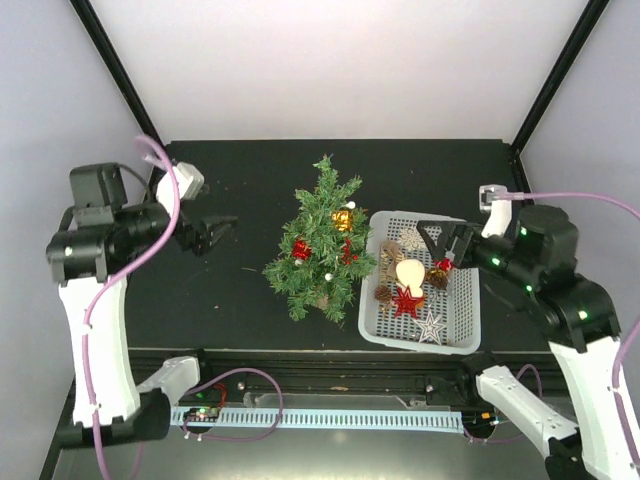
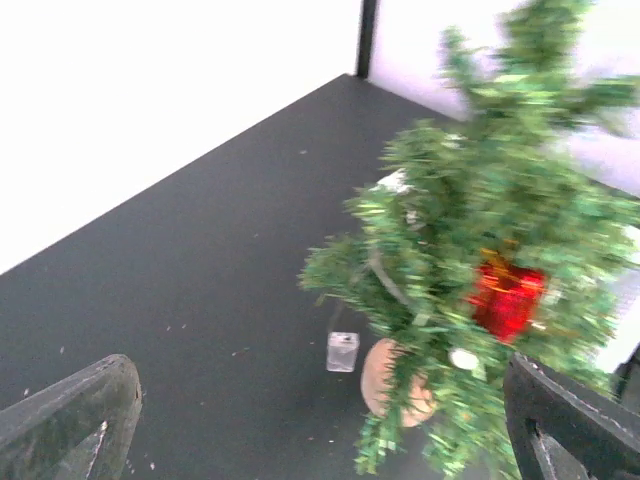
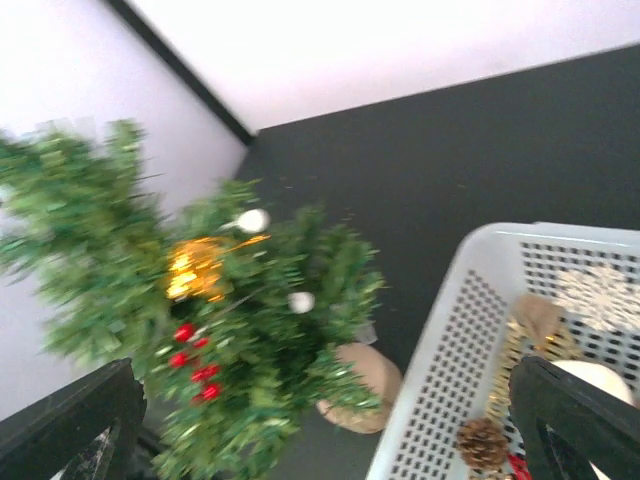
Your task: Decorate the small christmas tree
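The small christmas tree (image 1: 320, 240) stands mid-table on a tan base (image 2: 385, 375). It carries a red ornament (image 1: 300, 249), a gold one (image 1: 341, 218) and red berries (image 1: 348, 250). It also shows in the left wrist view (image 2: 480, 210) and in the right wrist view (image 3: 230, 330). My left gripper (image 1: 215, 232) is open and empty, left of the tree and apart from it; its view (image 2: 315, 400) looks at the base. My right gripper (image 1: 438, 245) is open and empty over the far part of the white basket (image 1: 372, 290), with the tree and basket rim ahead of it (image 3: 320, 400).
The basket holds a cream figure-shaped ornament, a red star (image 1: 407, 302), a white star (image 1: 431, 327), a snowflake (image 1: 411, 240) and pine cones (image 1: 383, 293). A small clear box (image 2: 342, 351) lies on the black table beside the tree's base. Black frame posts stand at the back corners.
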